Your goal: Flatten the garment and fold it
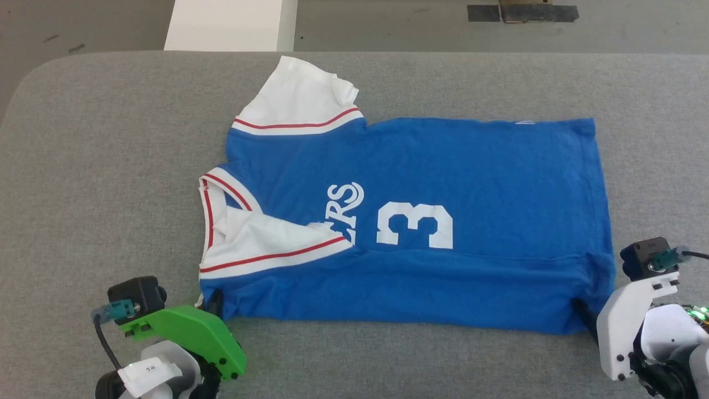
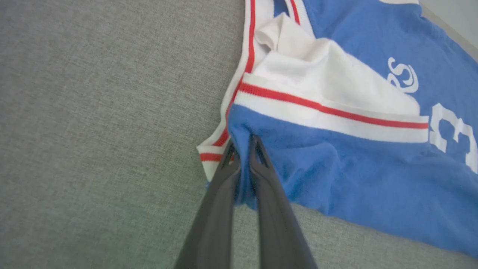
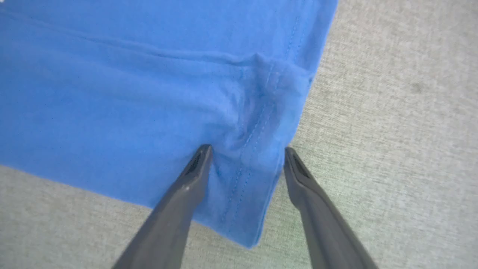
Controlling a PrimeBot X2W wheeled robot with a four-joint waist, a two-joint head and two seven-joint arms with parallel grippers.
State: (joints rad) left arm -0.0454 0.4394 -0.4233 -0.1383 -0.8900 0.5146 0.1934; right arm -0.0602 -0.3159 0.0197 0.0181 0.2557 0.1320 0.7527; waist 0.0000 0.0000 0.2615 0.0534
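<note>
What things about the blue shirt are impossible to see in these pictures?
Head view: the start of the white lettering is covered by the folded-in sleeve.
Left wrist view: the number 3 is cut by the right edge.
Right wrist view: most of the shirt runs off the top and left edges.

garment (image 1: 471,183) x1 | left gripper (image 2: 242,144) + right gripper (image 3: 246,151): x2 | dark fingers (image 3: 175,209) x4 | grey table (image 1: 111,166) x1 | white sleeves (image 1: 299,100) x2 | printed digit (image 1: 415,224) x1

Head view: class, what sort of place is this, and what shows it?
Probably a lab or workshop: a grey cloth-covered table holds one jersey, with bare floor, a taped patch and a white block behind.
</note>
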